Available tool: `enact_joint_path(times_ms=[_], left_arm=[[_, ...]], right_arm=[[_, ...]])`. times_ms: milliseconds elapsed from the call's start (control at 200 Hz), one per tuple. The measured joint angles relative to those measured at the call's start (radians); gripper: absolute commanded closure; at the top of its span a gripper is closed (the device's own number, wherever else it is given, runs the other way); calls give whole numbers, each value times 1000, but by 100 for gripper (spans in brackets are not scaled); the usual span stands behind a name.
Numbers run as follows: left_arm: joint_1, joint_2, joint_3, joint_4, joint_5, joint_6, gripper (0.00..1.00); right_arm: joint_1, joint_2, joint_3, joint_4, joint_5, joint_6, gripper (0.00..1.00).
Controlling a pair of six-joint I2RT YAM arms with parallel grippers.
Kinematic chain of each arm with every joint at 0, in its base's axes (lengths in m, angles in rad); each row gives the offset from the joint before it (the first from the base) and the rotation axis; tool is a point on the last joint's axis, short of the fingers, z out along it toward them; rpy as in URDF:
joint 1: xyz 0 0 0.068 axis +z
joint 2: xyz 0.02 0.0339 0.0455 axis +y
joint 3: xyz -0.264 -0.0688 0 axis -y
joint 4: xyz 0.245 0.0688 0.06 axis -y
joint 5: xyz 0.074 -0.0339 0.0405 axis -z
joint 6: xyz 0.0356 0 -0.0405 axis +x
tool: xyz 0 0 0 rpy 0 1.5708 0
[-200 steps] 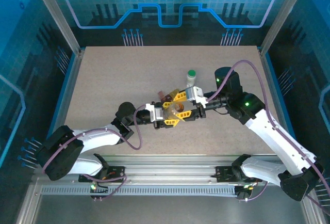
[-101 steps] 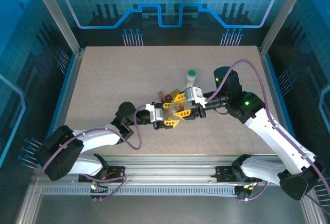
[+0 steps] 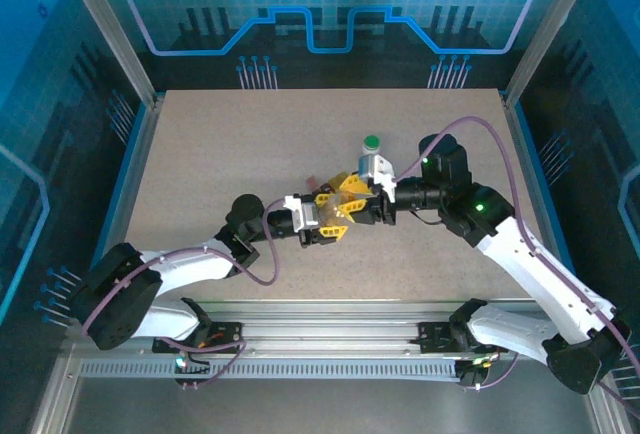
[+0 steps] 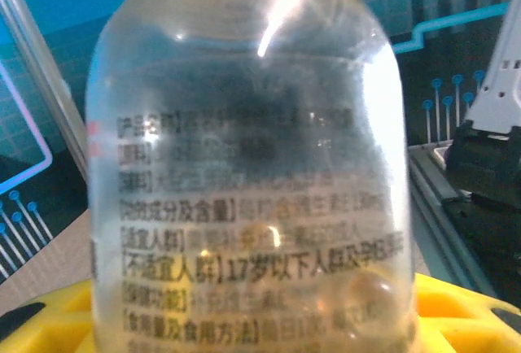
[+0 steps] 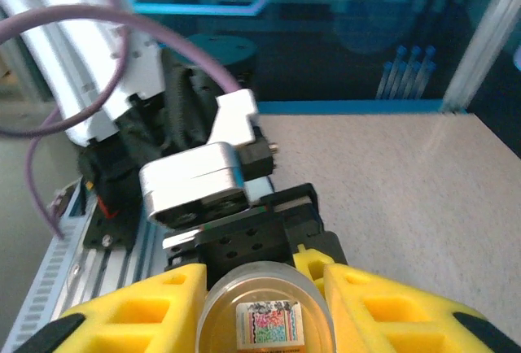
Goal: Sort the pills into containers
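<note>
While the two arms are meeting over the middle of the tan worktop (image 3: 200, 154), the change of the last second is happening on the right. The right arm (image 3: 520, 254) is swinging its wrist a little toward the far side. Its right pincer (image 3: 352, 197) is narrowing its yellow fingers (image 5: 138, 312) around the round end of a clear bottle (image 4: 244, 166). Those fingers are flanking that end closely, but I cannot tell whether they are pinching it yet. The left arm (image 3: 190, 269) is reaching in low from the near left corner, forearm almost flat, wrist pointing right. The left pincer (image 3: 332, 216) is pinching the bottle, lifted off the worktop and held almost still. This is looking like a two-handed hold, probably to open or tip the bottle, so sorting is barely starting. The pills (image 4: 362, 296) are sitting inside the bottle, near its lower end in the left wrist view. A green-capped bottle (image 3: 371, 149) is standing just behind the pincers. A reddish piece (image 3: 313, 183), possibly a container, is lying just beyond the left pincer.
</note>
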Motion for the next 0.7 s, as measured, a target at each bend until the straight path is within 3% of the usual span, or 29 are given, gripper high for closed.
enact_joint_path(times_ms=[375, 465, 700], left_arm=[[9, 16, 0, -5, -164, 21, 100], [8, 31, 0, 5, -179, 21, 100], [6, 57, -2, 28, -194, 27, 100]], right_arm=[[186, -28, -62, 152, 596, 475, 63], [230, -6, -62, 169, 723, 564, 59], [268, 45, -54, 182, 885, 711, 50]])
